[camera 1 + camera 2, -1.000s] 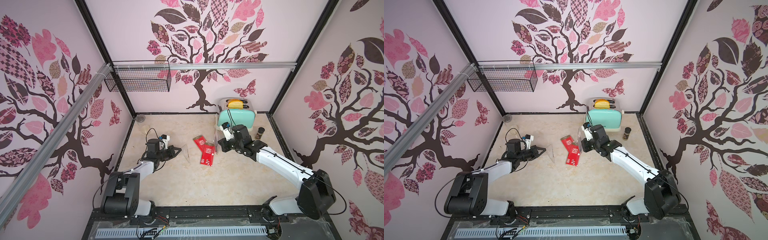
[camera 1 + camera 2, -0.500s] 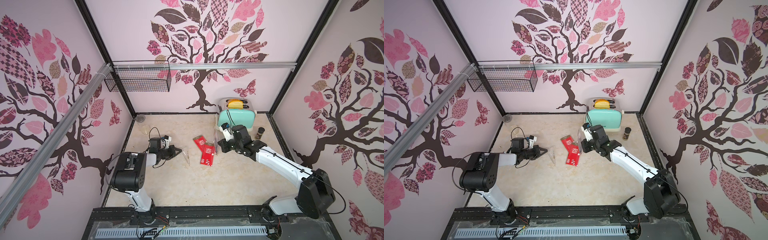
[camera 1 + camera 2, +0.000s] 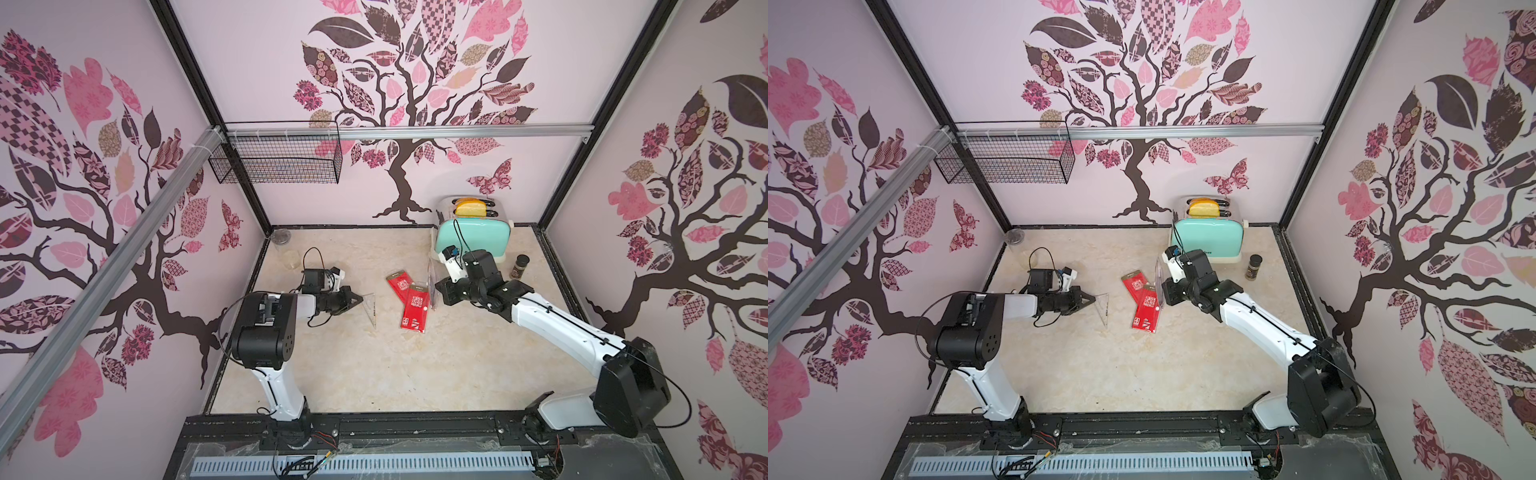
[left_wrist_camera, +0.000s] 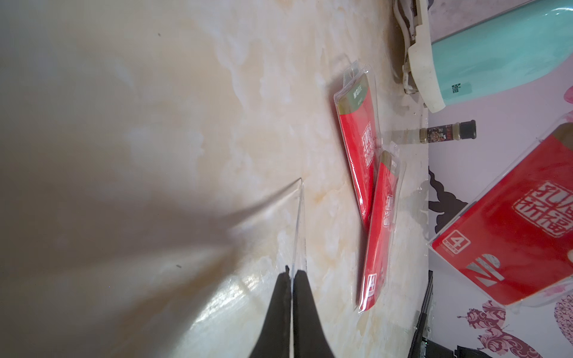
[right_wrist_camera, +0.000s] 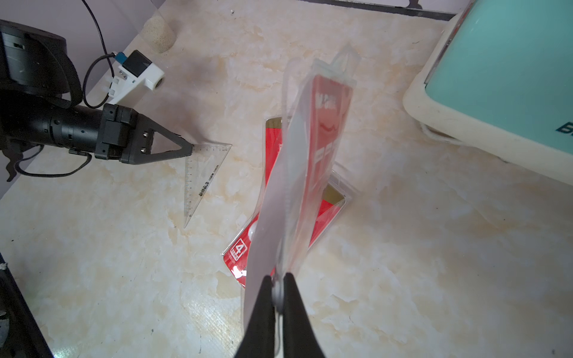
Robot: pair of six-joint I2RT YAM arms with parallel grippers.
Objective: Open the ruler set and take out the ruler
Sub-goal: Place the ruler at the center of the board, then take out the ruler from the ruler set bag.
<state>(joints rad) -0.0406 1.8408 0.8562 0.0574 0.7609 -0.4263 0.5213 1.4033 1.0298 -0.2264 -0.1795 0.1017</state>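
The ruler (image 3: 372, 307) is clamped at its corner by the left pincer (image 3: 358, 299), the packet (image 5: 310, 173) at its edge by the right pincer (image 5: 279, 283); open counter (image 3: 374, 374) is seen at six o'clock.

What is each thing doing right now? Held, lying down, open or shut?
Left gripper, shut on triangle ruler.
Triangle ruler, pinched by one corner, held level.
Right gripper, shut on ruler set pouch.
Ruler set pouch, held upright.
Red ruler packs, flat, overlapping.
Toaster, yellow slice in slot.
Spice bottle, upright, capped.

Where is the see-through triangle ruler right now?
In a top view the triangle ruler is left of centre, one corner pinched in the left gripper, just to the robot's left of the two red packets.
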